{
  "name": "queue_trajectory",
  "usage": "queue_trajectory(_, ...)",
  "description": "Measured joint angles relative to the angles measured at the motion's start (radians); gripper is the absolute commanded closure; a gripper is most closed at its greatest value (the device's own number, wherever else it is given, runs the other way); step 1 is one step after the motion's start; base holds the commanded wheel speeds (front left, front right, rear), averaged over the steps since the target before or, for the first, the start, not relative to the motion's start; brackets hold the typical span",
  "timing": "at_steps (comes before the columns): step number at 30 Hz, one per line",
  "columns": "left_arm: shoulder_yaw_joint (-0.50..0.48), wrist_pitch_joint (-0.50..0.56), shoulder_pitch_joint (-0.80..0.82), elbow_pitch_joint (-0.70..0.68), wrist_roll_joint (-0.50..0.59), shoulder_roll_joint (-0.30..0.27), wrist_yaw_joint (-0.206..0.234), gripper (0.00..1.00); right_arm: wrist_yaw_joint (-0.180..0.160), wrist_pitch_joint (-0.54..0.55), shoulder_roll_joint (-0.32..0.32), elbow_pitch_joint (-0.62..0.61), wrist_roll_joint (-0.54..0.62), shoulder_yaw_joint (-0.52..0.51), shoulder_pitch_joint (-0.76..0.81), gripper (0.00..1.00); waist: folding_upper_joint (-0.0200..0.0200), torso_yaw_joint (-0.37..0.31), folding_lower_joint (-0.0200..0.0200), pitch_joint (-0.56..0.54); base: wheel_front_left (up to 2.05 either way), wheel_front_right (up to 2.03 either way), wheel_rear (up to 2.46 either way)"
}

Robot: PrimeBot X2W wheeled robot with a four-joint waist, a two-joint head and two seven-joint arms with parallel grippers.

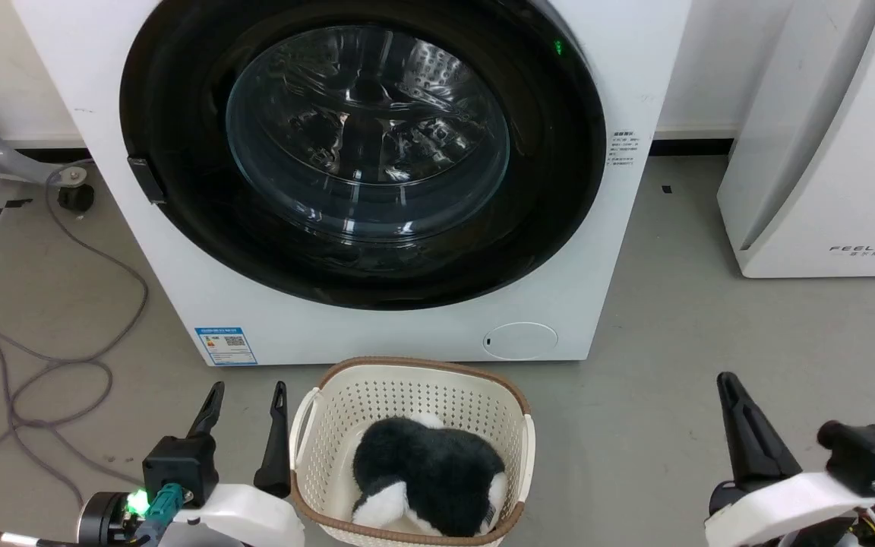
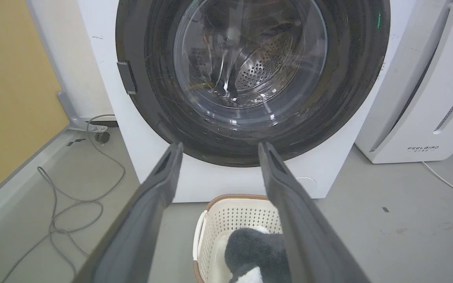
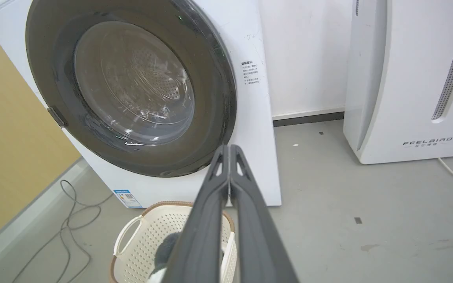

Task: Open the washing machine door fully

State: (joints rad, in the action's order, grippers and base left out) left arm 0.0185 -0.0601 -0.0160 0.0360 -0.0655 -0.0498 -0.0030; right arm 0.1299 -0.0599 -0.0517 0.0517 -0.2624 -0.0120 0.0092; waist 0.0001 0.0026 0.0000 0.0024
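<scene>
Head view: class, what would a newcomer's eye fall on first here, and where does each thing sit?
The glossy black washing machine door, shut, dominates the upper middle. Right below it on the grey floor stands a cream basket holding a black-and-white plush toy, between the open left gripper and the shut right gripper.

Top of washing machine (image 1: 377,334) cut by head view's upper edge, w/ washing machine door (image 1: 365,152) rim top too. Print on blue sticker (image 1: 225,346) & side label (image 1: 622,148) too small to read. Low part of plush toy (image 1: 426,471) behind basket (image 1: 415,372) wall. Rt edge cuts white appliance (image 1: 810,190).
</scene>
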Motion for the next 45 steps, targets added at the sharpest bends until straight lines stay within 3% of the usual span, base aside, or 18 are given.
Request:
queue_trajectory(9,-0.002,-0.018,0.011,0.004,-0.020,0.000,-0.002,0.00,0.000,-0.018,0.000,0.034,-0.261,-0.012,-0.068,1.00,0.0000,0.002,0.0000,0.014,0.00,0.00,0.00)
queue_trajectory(21,-0.007,-0.044,0.049,0.004,-0.044,0.000,-0.014,0.00,0.000,-0.030,-0.035,0.154,-0.450,-0.024,-0.256,1.00,0.0000,0.001,0.0000,0.067,0.00,0.00,0.00)
queue_trajectory(34,-0.024,-0.069,0.102,0.002,-0.061,0.000,-0.039,0.00,0.000,0.011,-0.107,0.388,-0.628,0.022,-0.595,1.00,0.0000,-0.001,0.0001,0.142,0.00,0.00,0.00)
queue_trajectory(45,-0.020,-0.092,0.146,0.000,-0.081,0.000,-0.055,0.00,0.000,0.082,-0.130,0.629,-0.727,0.108,-0.918,1.00,0.0000,0.009,0.0002,0.205,0.00,0.00,0.00)
